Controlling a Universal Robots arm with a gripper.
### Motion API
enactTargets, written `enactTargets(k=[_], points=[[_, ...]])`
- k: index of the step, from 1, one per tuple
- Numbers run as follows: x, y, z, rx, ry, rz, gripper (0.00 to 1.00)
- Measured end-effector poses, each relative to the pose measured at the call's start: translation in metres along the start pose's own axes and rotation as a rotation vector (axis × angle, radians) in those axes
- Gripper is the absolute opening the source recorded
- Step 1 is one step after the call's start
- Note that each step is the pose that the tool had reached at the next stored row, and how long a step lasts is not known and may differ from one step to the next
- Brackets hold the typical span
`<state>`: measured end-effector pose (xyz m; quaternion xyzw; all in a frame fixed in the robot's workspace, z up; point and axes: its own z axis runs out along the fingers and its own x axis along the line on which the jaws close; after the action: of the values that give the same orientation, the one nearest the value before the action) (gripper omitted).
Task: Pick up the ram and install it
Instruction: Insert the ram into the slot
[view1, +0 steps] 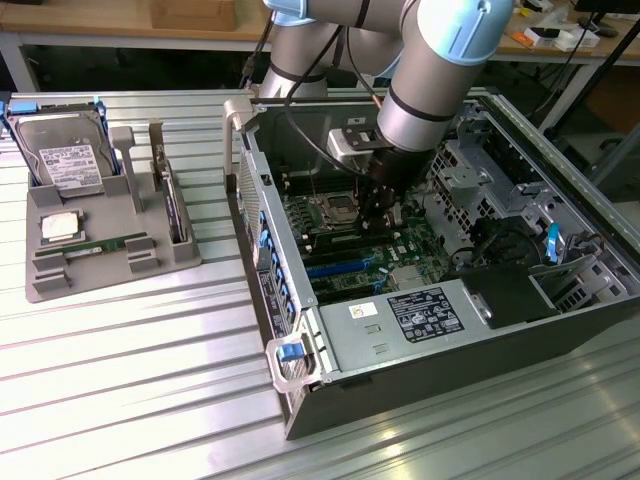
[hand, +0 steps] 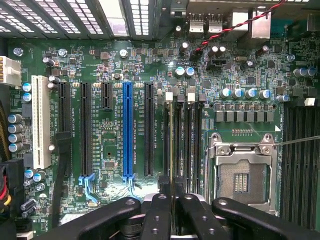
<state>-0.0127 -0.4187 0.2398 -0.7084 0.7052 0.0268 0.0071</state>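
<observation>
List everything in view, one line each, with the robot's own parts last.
table: one, ribbed metal, under everything
tray: one, grey, exterior view's left
hard drive: one, silver with a white label, back of the tray
processor chip: one, silver, in the tray in front of the hard drive
green stick: one, flat in the tray's front
computer case: one, dark grey, open, exterior view's right
motherboard: one, green, inside the case
processor socket: one, silver, on the motherboard
memory stick: one, edge-on at the memory slots
arm: one, grey and light blue, reaching into the case
gripper: one, black, shut on the memory stick
</observation>
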Motion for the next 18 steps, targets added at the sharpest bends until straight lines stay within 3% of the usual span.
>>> enactTargets(k=[18], points=[[0.0024, 0.0026, 0.0032, 0.0002, -0.0006, 0.003, 0.12]])
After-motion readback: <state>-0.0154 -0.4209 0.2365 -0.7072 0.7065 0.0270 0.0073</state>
